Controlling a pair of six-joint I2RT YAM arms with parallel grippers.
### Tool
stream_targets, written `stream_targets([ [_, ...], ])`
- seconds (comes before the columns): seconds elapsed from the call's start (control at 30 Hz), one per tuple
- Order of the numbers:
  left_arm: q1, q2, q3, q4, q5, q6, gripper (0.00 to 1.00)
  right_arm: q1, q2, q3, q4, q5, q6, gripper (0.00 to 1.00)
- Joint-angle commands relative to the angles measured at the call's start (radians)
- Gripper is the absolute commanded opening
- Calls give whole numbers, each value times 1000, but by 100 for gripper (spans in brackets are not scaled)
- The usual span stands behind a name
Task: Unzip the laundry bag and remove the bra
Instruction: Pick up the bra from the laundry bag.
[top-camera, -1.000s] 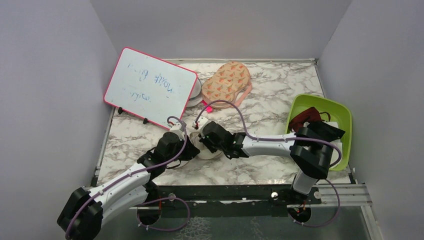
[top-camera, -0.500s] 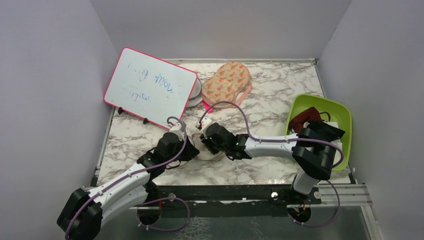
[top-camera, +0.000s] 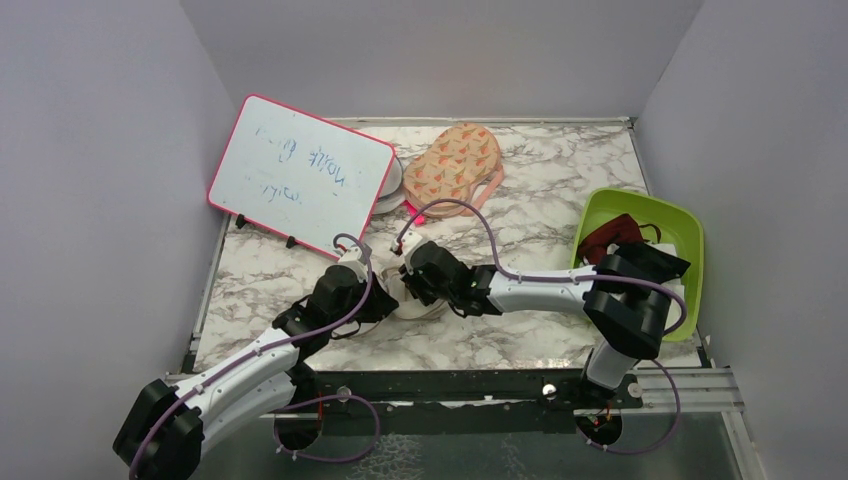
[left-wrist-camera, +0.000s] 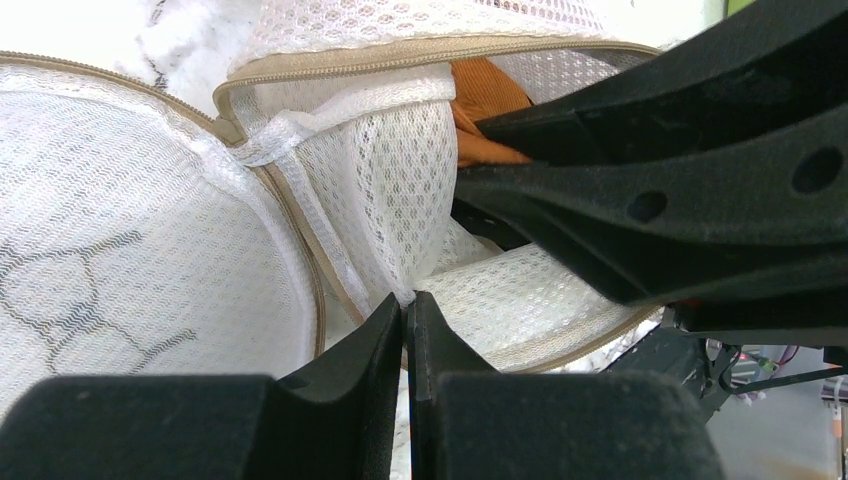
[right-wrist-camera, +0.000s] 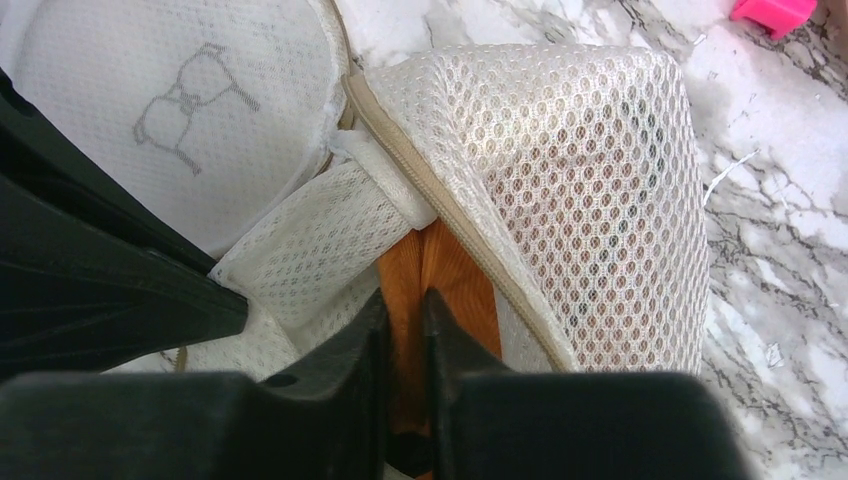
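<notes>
The white mesh laundry bag (top-camera: 410, 300) lies at the table's near middle, unzipped, its round lid (right-wrist-camera: 170, 110) with the bra outline folded open. It also shows in the left wrist view (left-wrist-camera: 130, 250). My left gripper (left-wrist-camera: 406, 300) is shut on a fold of the bag's mesh wall near the zip. My right gripper (right-wrist-camera: 405, 300) is inside the opening, shut on the orange-brown bra (right-wrist-camera: 440, 275). The bra also shows in the left wrist view (left-wrist-camera: 485, 100), mostly hidden by the bag. Both grippers meet at the bag in the top view.
A pink-framed whiteboard (top-camera: 300, 172) leans at the back left. A peach patterned case (top-camera: 455, 165) lies at the back middle, a pink object (right-wrist-camera: 775, 12) near it. A green bin (top-camera: 680, 225) with dark red cloth (top-camera: 610, 235) stands at the right.
The right gripper has stayed in about the same place at the bag. The left arm has barely moved.
</notes>
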Motion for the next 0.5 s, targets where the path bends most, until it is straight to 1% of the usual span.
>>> stream_targets([
  [0.0, -4, 0, 0, 5, -6, 6, 0, -6, 27, 47, -1, -15, -5, 8],
  [0.03, -4, 0, 0, 3, -7, 6, 0, -6, 26, 50, -5, -15, -1, 4],
  [0.07, -4, 1, 0, 2, -9, 6, 0, -6, 24, 51, -5, -14, 0, 1],
  [0.3, -4, -10, 19, -33, -48, 13, 0, -8, -27, 25, 2, -57, 22, 1],
  [0.4, -4, -37, 28, -71, -87, 15, 0, -26, -78, -27, 47, -131, 56, 1],
  [0.47, -4, -60, 28, -91, -108, 16, 0, -58, -110, -69, 84, -210, 84, 1],
])
